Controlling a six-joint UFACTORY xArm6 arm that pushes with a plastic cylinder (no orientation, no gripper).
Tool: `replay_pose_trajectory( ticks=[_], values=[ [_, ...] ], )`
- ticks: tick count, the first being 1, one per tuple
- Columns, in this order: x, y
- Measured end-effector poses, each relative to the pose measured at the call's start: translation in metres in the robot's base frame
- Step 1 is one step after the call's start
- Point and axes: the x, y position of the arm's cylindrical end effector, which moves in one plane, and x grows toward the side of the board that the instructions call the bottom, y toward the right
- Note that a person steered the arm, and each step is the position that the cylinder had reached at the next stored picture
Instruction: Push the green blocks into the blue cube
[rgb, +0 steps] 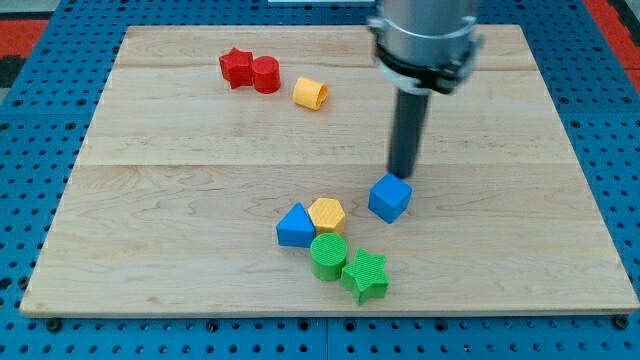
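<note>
- Wooden counter (200, 150) filled most of the camera view, pale planks over a blue pegboard (40, 100).
- Blue cube (390, 198) sat right of the frame's centre, apart from the other blocks.
- My tip (402, 176), the tool, stood just above the cube's upper edge in the frame, touching it or nearly so; I cannot tell which. It was a plain dark rod, with nothing to spread or pinch.
- Green cylinder (328, 256) and green star (366, 275) lay touching each other at lower centre, below and left of the cube.
- Blue triangular block (294, 227) and yellow hexagonal block (327, 215) sat pressed together just above the green cylinder.
- Red star (236, 67), red cylinder (266, 75) and yellow cylinder (311, 93) lay in the upper left.
</note>
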Motion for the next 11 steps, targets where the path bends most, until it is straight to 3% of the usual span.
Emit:
replay_pose_trajectory(
  ticks=[1,2,3,4,5,6,8,9,11],
  values=[
    [0.033,-0.002],
    [0.039,-0.068],
    [0.043,-0.063],
    [0.085,0.024],
    [0.147,0.045],
    [0.149,0.032],
    [0.148,-0.086],
    [0.114,-0.107],
    [0.134,-0.082]
  ],
)
